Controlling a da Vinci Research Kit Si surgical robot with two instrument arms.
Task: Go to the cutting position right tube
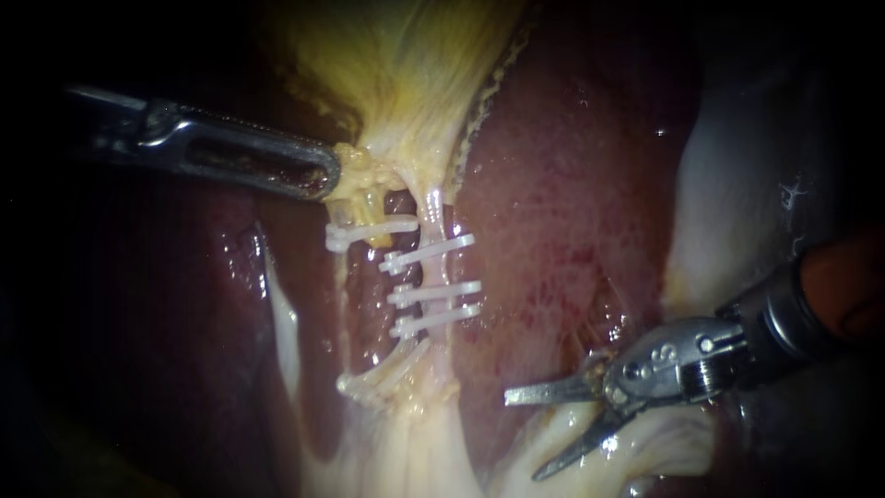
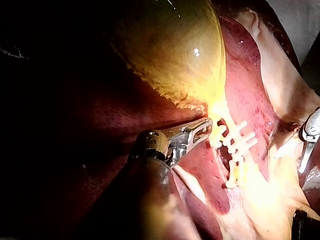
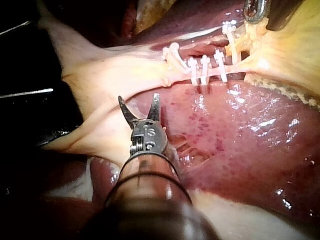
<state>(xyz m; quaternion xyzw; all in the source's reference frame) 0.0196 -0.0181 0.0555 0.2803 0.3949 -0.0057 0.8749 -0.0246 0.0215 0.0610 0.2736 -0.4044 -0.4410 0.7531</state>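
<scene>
Blades on my right instrument (image 1: 524, 435) are spread wide open with nothing between them. They hang over a patch of pale tissue (image 1: 654, 441) at the lower edge of the liver (image 1: 572, 184), with the tips pointing toward the tubes but well apart from them.

The right tube (image 1: 435, 273) is the thin pale strand running down from the neck of the gallbladder (image 1: 406, 65), roughly in the middle of the endoscope view. It has three white clips (image 1: 433, 293) across it, one above the other, and there's a short bare stretch of tube between the top clip and the middle one. Just beside it, a single clip (image 1: 369, 231) sits on the left tube, with more white clips bunched lower down where the two strands come together.

My left instrument (image 1: 318, 175) is clenched on the yellowish tissue at the gallbladder neck, right above the clips. The right wrist view shows the open blades aimed toward the row of clips, not touching any of them.
</scene>
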